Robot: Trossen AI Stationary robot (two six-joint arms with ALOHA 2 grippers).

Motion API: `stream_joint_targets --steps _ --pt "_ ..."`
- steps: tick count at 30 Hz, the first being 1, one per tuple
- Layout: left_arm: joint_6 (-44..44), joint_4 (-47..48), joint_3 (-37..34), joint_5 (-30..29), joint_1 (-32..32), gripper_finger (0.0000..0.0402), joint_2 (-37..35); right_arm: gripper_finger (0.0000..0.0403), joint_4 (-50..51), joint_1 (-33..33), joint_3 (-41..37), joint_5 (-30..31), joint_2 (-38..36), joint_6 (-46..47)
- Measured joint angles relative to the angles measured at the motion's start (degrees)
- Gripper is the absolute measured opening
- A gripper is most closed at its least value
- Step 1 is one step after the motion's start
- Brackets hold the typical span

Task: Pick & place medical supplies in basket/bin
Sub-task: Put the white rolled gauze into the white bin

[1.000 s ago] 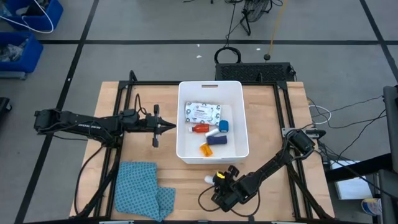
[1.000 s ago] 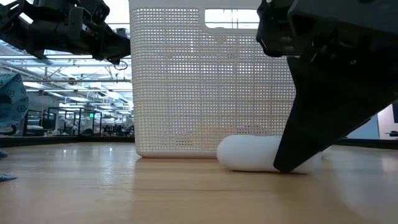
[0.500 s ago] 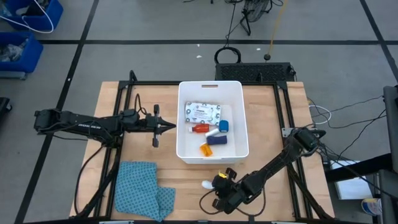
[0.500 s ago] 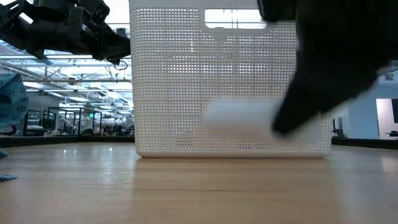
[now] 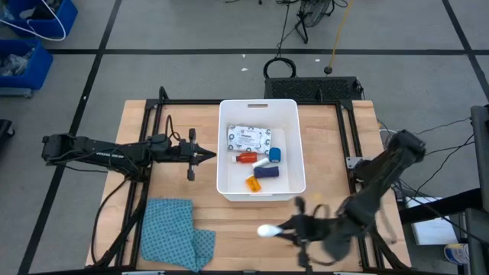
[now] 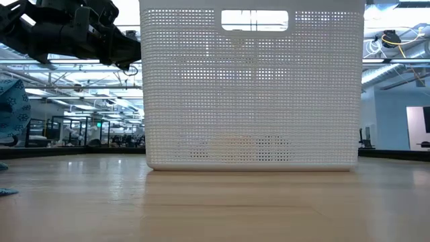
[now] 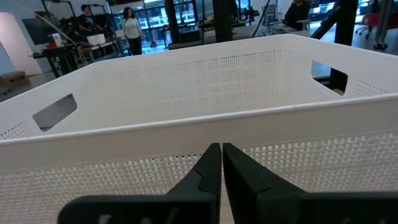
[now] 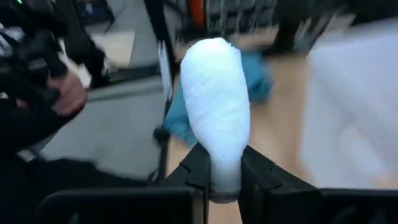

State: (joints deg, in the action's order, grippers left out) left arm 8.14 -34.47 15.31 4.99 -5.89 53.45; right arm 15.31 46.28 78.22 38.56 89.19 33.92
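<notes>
A white cylinder [image 5: 266, 230] is clamped between the fingers of the right gripper [image 5: 281, 228], held by one end so that the rest of it sticks out free; in the right wrist view the same white cylinder [image 8: 214, 112] rises up from between the two dark fingers [image 8: 198, 168]. It hangs over the near part of the wooden table [image 5: 328, 153], in front of the short near wall of the white basket [image 5: 300, 145] and clear of its rim. Down in the basket lie a white printed flat packet [image 5: 249, 138], a white-capped red bottle [image 5: 245, 158], a blue tape roll [image 5: 274, 154], a dark blue strip [image 5: 266, 172] and an orange pill bottle [image 5: 252, 182], with bare floor showing along the wall on the right arm's side. From table height the perforated wall of the basket [image 6: 252, 94] fills the middle and the boards in front of it lie open. The left gripper [image 5: 208, 155] waits beside the basket's long wall, just off it, its fingers [image 7: 208, 169] pressed together on nothing. A blue patterned cloth [image 5: 176, 229] lies crumpled at the near corner on the left arm's side, well apart from the cylinder, with bare wood between them.
</notes>
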Motion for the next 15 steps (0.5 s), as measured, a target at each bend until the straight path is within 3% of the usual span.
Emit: stream_joint_targets --steps 4,8,15 --pt "-0.15 0.01 0.00 0.00 0.00 0.0021 0.00 0.0033 2.15 3.37 0.00 9.89 -7.45 -10.82" --pt "-0.72 0.01 0.00 0.00 0.00 0.0021 0.00 0.0033 9.45 4.44 0.00 17.38 -14.38 -15.38" --pt "1.88 -0.01 0.00 0.00 0.00 0.0021 0.00 0.0034 21.21 2.16 -0.08 18.38 -21.73 -17.41"
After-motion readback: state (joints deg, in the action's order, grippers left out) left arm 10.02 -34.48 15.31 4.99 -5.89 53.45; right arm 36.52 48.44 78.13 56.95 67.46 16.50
